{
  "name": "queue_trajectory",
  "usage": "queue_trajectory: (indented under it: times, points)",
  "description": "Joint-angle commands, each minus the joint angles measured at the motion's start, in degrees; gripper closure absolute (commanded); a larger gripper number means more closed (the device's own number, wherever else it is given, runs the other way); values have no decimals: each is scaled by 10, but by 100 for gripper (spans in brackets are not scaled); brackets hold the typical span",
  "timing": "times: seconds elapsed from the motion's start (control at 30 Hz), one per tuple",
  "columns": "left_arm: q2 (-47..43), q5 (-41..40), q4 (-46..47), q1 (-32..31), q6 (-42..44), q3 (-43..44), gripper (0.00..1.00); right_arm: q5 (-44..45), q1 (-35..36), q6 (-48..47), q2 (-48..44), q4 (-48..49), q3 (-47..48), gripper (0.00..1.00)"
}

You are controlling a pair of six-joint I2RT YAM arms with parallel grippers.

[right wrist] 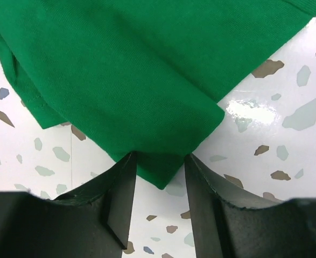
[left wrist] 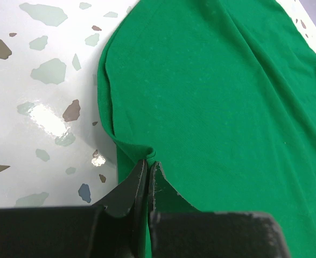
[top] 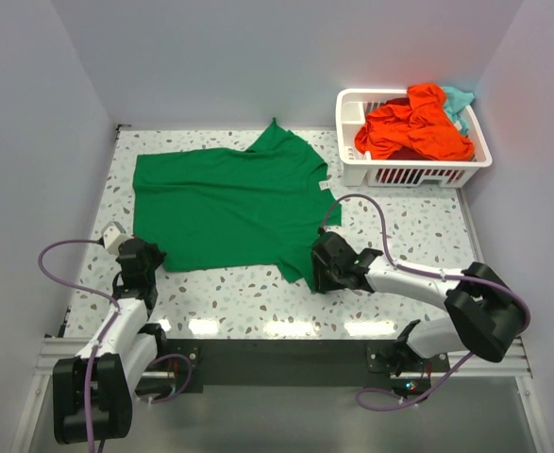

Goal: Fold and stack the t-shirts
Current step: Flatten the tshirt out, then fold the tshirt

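Top external: looks down on a speckled white table (top: 258, 302). Finds the green t-shirt (top: 225, 203) spread flat across the table's middle and left, neck toward the right, one sleeve pointing at the far wall and the other toward the near edge. Finds a white slotted basket (top: 418, 175) at the far right corner, holding a crumpled orange-red t-shirt (top: 413, 127) with a bit of teal t-shirt (top: 459, 98) behind it, both well apart from the green one. Places the right gripper (top: 326, 264) at the near sleeve, low over the table, and the left gripper (top: 140, 257) at the shirt's near left corner. Picks out a small white label (top: 325, 186) at the neck. Left wrist: shows the left gripper (left wrist: 148, 167) pinched tight on the edge of the green cloth, fingers pressed together with a small pucker of fabric caught at the tips. Right wrist: shows the right gripper (right wrist: 158, 166) partly open and closing, fingers (right wrist: 120, 199) standing either side of the sleeve's corner, with the cloth between them lying flat on the table and not clamped.
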Motion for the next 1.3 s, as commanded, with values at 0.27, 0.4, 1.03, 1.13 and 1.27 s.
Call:
queue_trajectory:
  times: [0.27,0.4,1.03,1.13,1.27]
  points:
    - [-12,-1,19,-2,8,3,100,-11,7,17,-35,-25,-11,100]
    - [-42,-17,-26,-1,10,18,100,8,7,7,-80,-62,7,100]
    - [-218,-76,-214,-2,1,72,100,63,6,-27,-261,-203,57,100]
    - [-238,-70,-239,-1,-7,84,100,67,7,-31,-284,-223,66,100]
    - [-272,-68,-274,-2,-13,101,100,72,7,-35,-306,-231,71,100]
